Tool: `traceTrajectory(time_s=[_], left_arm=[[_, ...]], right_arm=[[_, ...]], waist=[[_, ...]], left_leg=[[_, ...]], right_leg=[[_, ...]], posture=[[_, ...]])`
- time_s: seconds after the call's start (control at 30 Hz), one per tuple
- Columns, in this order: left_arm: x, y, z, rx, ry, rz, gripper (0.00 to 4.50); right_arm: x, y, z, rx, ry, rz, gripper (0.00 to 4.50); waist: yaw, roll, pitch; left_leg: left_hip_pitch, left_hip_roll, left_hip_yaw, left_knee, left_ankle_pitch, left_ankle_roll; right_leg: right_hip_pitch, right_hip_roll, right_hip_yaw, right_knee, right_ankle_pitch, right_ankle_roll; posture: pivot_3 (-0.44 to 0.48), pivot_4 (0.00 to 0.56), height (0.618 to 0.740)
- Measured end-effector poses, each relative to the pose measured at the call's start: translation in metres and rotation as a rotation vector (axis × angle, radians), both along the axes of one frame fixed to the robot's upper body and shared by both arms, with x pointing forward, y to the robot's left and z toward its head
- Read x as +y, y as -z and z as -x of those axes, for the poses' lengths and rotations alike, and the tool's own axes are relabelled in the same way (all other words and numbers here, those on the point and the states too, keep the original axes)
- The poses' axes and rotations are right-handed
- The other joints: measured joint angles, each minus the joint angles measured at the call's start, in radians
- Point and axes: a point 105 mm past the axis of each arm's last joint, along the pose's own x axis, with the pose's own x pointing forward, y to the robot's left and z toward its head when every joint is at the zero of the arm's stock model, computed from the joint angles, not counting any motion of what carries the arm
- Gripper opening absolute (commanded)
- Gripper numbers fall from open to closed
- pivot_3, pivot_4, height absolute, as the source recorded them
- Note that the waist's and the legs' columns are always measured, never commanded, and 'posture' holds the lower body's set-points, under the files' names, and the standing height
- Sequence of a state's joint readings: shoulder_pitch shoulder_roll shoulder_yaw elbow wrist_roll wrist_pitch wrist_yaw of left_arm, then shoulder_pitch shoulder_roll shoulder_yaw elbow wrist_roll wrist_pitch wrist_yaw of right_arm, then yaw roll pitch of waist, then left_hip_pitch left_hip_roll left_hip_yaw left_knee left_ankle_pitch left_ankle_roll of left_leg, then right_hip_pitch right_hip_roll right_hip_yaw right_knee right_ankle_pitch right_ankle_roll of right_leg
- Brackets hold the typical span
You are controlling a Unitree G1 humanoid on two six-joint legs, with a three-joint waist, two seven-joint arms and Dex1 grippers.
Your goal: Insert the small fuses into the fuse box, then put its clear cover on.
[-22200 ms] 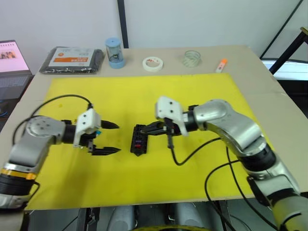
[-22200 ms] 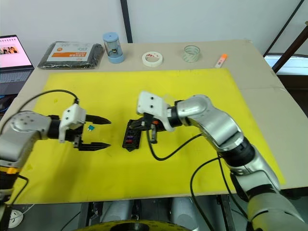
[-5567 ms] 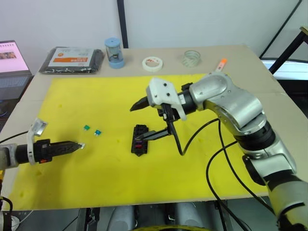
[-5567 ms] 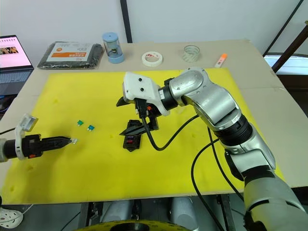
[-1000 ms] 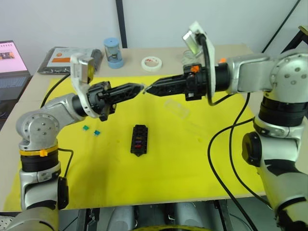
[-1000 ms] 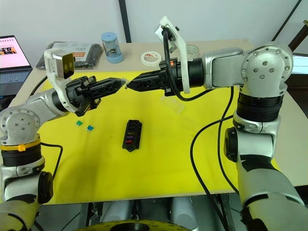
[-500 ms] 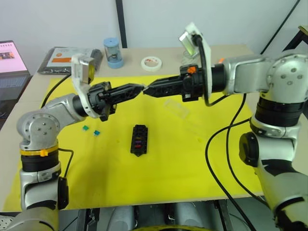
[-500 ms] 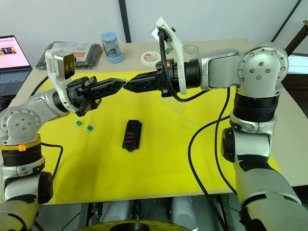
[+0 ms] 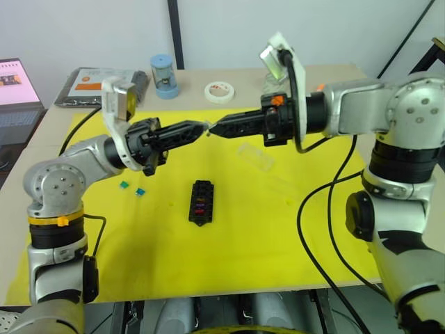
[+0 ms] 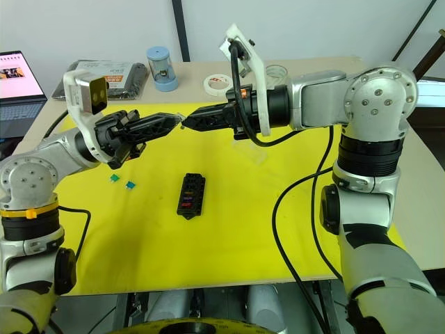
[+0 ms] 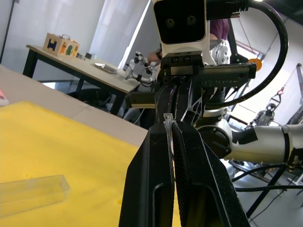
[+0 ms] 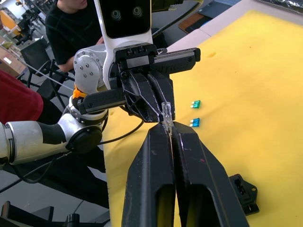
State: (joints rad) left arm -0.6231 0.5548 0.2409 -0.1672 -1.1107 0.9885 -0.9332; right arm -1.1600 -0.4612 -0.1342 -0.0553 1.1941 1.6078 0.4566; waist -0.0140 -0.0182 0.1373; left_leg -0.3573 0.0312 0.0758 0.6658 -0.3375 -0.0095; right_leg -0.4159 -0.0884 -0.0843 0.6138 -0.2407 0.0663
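Pincers are meeting tip to tip up in the air over the yellow mat (image 9: pixel 292 229), so here's how it looks. The left pincer (image 9: pixel 203 128) is pinched closed on a tiny clear/white blade fuse (image 11: pixel 167 124), which pokes out past its black fingertips. The right pincer (image 9: pixel 215 129) comes in from the other side with its fingers pressed together too, and in the right wrist view that same little clear fuse (image 12: pixel 166 112) sits right at its tips, so both look to have a grip on it, or at least they're touching it. Down on the mat, the small black rectangular fuse box (image 9: pixel 201 202) lies flat below the two pincers, with a red and a purple fuse showing in its slots. Two small teal/green fuses (image 9: pixel 132 188) lie on the mat to the left of the box, well apart from it. The transparent rectangular plastic cover (image 9: pixel 256 155) rests on the mat under the right arm, off the box. Back on the tabletop (image 9: pixel 389 139) are a flat black packet with an orange label (image 9: pixel 104 85), a blue cylindrical container (image 9: pixel 163 75), a white tape roll (image 9: pixel 220 91) and a clear tape roll (image 10: pixel 277 72).
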Motion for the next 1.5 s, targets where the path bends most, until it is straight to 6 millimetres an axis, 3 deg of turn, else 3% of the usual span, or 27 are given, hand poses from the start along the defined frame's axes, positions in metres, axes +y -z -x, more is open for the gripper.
traceTrajectory(time_s=[0.27, 0.6, 1.03, 1.13, 1.23, 1.37, 1.5], left_arm=[[-0.005, -0.003, -0.003, -0.090, -0.059, -0.029, 0.00], [-0.008, 0.012, -0.002, -0.394, -0.243, -0.198, 0.00], [0.005, 0.028, 0.016, -0.261, -0.171, -0.228, 0.00], [0.011, 0.033, 0.015, -0.216, -0.185, -0.262, 0.74], [0.023, 0.038, 0.007, -0.163, -0.243, -0.287, 1.81], [0.035, 0.034, 0.010, -0.172, -0.236, -0.350, 3.16], [0.051, 0.047, 0.019, -0.225, -0.210, -0.543, 4.48]], right_arm=[[-0.005, -0.001, -0.002, -0.005, 0.023, 0.002, 0.02], [-0.005, 0.013, -0.005, -0.091, 0.050, 0.135, 0.02], [0.008, 0.027, 0.003, -0.087, -0.070, 0.162, 0.02], [0.007, 0.028, 0.004, -0.080, -0.075, 0.163, 0.00], [0.004, 0.024, 0.003, -0.084, -0.071, 0.153, 0.00], [0.005, 0.023, 0.003, -0.092, -0.075, 0.166, 0.00], [0.009, 0.034, 0.002, -0.113, -0.080, 0.237, 0.00]], waist=[[0.001, 0.000, 0.000], [0.002, 0.001, 0.000], [0.001, 0.001, 0.001], [0.002, 0.001, 0.001], [0.002, 0.001, 0.001], [0.000, 0.001, 0.001], [-0.004, 0.002, 0.002]], left_leg=[[0.000, 0.000, 0.000, 0.000, 0.000, 0.000], [0.000, 0.000, 0.000, -0.001, 0.000, 0.000], [0.000, 0.001, -0.001, -0.001, -0.003, 0.005], [0.000, 0.000, -0.001, -0.001, -0.003, 0.005], [0.000, 0.000, -0.001, -0.001, -0.003, 0.005], [-0.001, 0.001, 0.000, -0.001, -0.003, 0.005], [0.000, 0.000, 0.001, -0.002, -0.002, 0.004]], right_leg=[[0.000, 0.000, 0.000, 0.000, 0.000, 0.000], [0.000, 0.000, 0.000, -0.002, 0.000, 0.000], [0.000, -0.001, 0.000, -0.001, 0.000, 0.000], [0.000, -0.001, 0.000, -0.001, 0.000, 0.000], [0.000, 0.000, 0.000, -0.001, 0.000, 0.000], [-0.001, 0.000, 0.000, -0.002, 0.000, 0.000], [-0.002, 0.000, 0.000, -0.002, 0.000, 0.000]], posture=[[0.000, 0.150, 0.740], [0.000, 0.150, 0.740], [0.000, 0.150, 0.740], [0.000, 0.150, 0.740], [0.000, 0.150, 0.740], [0.000, 0.150, 0.740], [0.000, 0.150, 0.740]])
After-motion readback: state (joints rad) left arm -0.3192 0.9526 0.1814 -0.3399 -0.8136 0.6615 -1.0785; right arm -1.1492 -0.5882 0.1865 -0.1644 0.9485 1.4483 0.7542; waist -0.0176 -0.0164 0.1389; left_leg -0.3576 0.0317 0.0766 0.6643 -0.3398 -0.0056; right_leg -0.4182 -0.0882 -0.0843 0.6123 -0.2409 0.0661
